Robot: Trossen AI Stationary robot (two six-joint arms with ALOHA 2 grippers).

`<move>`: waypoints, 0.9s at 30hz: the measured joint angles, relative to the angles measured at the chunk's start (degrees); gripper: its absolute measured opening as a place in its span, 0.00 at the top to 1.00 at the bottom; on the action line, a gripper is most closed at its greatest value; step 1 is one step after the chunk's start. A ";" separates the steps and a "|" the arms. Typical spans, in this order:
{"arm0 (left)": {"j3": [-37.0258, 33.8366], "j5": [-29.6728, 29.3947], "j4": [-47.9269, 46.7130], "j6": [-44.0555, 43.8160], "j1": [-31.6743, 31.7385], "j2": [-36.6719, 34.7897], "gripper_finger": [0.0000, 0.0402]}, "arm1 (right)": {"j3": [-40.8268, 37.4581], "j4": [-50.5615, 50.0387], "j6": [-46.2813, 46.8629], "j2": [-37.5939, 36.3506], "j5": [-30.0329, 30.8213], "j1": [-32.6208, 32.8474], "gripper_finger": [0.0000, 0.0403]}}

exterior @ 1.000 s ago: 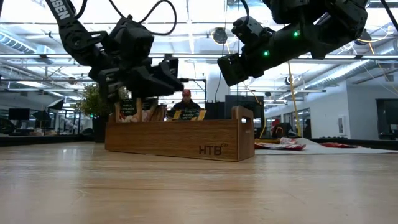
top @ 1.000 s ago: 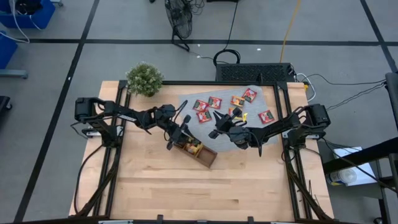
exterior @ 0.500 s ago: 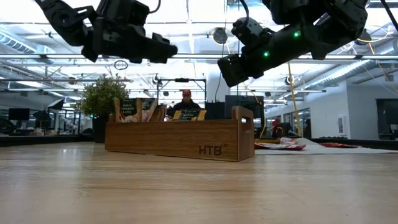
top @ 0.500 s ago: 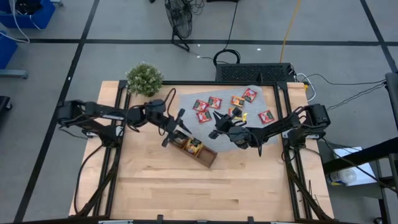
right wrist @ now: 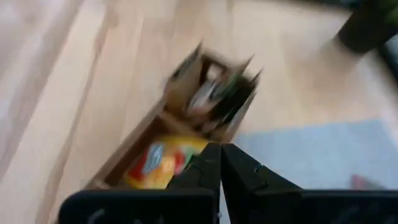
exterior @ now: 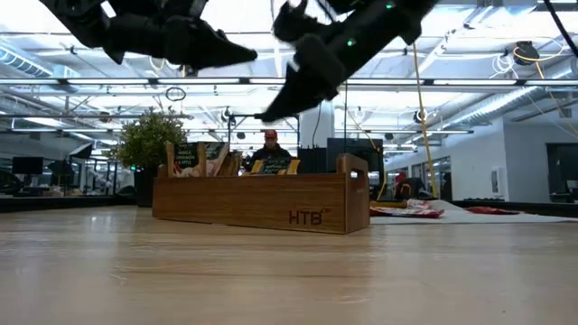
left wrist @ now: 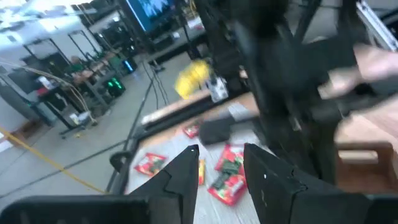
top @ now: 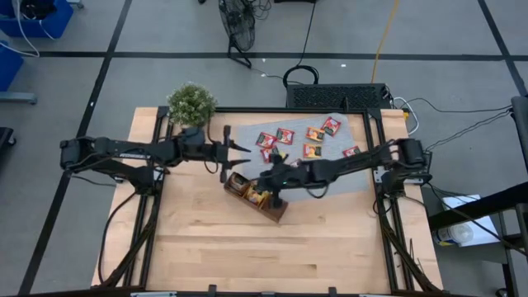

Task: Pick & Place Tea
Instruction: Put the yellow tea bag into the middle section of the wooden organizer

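Right wrist view alone shows the right hand [right wrist: 220,163] pinched shut, empty, above the tray [right wrist: 186,134]; it moved there from the sachets [top: 309,136]. Left hand [top: 227,150] half-open, empty.

The table [top: 206,247] is showing pale, smooth wood with a matt finish. The tray [exterior: 262,203] on it is looking like darker brown wood. Beside the tray, glossy foil sachets [top: 287,136] are lying on a matt grey cloth [top: 363,132].
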 joint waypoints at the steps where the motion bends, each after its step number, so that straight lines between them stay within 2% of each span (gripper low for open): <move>1: 0.01 0.00 0.07 0.00 0.18 -0.45 0.67 | 1.84 -2.36 0.25 1.56 -0.88 0.07 1.00; 4: -0.01 0.00 -0.67 0.02 0.71 -1.28 0.67 | 6.45 -5.57 1.08 6.18 -5.50 0.09 1.00; 11: 0.04 -1.10 -2.97 -0.01 1.71 -1.25 0.67 | 15.76 -14.59 1.09 15.60 -5.76 1.42 1.00; 20: 0.01 -3.23 -4.98 -0.02 1.71 -1.25 0.67 | 23.33 -22.48 1.92 19.34 -6.04 3.09 1.00; 22: 0.01 -3.22 -5.00 -0.03 1.71 -1.25 0.67 | 24.69 -24.49 1.96 19.97 -7.74 3.05 1.00; 27: 0.01 -3.51 -5.01 -0.15 1.75 -1.25 0.67 | 25.48 -26.69 1.52 20.18 -8.75 2.61 1.00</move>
